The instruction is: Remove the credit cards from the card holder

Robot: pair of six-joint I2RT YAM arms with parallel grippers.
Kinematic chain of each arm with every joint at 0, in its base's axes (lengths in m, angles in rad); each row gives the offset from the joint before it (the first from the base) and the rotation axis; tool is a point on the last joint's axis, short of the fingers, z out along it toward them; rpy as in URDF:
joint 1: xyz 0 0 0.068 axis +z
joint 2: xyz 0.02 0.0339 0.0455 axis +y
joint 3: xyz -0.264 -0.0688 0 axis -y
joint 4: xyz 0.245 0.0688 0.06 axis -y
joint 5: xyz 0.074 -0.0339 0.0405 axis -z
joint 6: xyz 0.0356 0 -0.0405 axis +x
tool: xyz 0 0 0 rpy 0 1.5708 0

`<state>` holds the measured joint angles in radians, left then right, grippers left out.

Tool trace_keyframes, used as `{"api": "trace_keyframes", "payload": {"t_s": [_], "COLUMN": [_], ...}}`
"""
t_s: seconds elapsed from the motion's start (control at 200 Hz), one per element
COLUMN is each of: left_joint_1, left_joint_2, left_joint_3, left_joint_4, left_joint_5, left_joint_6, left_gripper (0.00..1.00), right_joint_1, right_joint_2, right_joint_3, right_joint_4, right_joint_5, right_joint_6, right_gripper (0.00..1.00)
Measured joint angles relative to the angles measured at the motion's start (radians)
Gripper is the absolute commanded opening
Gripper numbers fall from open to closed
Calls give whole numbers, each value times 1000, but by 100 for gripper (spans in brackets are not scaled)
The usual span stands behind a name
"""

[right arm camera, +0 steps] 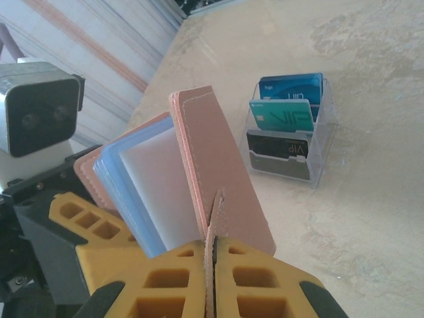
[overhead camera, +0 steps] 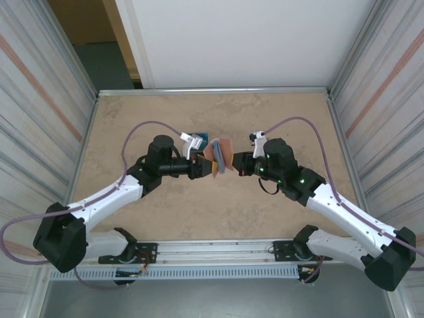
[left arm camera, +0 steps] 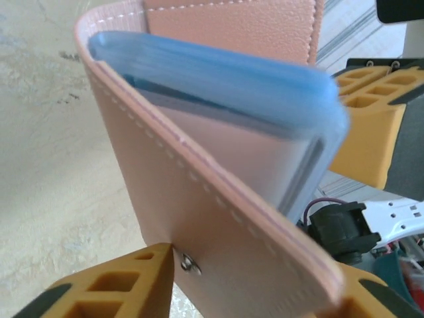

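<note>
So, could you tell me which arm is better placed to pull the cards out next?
Probably the right: the left tool is closing on a cover of the card holder, steadying it, and the blue sleeves sit between the covers, so the right tool, which pinches the other flap, can let go.

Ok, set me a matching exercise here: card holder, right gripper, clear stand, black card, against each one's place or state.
1 card holder
2 right gripper
3 clear stand
4 black card

a front slot of the stand
b shut on the holder's pink flap
c open, blue sleeves showing
d standing on the table

Pairs: 1-c, 2-b, 3-d, 4-a
</note>
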<state>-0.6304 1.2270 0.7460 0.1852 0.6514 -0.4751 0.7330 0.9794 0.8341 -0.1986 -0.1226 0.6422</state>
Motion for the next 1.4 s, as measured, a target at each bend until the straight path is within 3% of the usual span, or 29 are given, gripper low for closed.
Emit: {"api": "trace_keyframes", "payload": {"t_s": [0.16,0.246,0.386,0.491,0.752,1.203,1.398], "left_joint_1": [0,0,0,0,1,20,21], "left_joint_2": [-13,-14,-18,-23,-31,-31,-31], "left_joint_3": [0,0,0,0,0,0,0], "left_joint_4": [-11,-11,-13,-14,1,55,55], "left_joint_5": [-11,-16,-17,-15,14,85,104], "left_joint_6": [2,1,0,0,-21,-94,-106], "left_gripper": [4,0,0,0,0,0,0], "right_joint_1": [0,0,0,0,3,7,7], "right_joint_2": [-1,0,2,9,35,54,68], "right_joint_3": [0,0,3,12,29,29,30], "right_joint_4": [-5,-6,-11,-17,-39,-40,-42], "right_joint_5": [-1,-2,-8,-16,-20,-27,-26], "right_joint_6": [0,0,-7,-33,-96,-137,-141], "right_gripper": [0,0,40,55,77,91,91]}}
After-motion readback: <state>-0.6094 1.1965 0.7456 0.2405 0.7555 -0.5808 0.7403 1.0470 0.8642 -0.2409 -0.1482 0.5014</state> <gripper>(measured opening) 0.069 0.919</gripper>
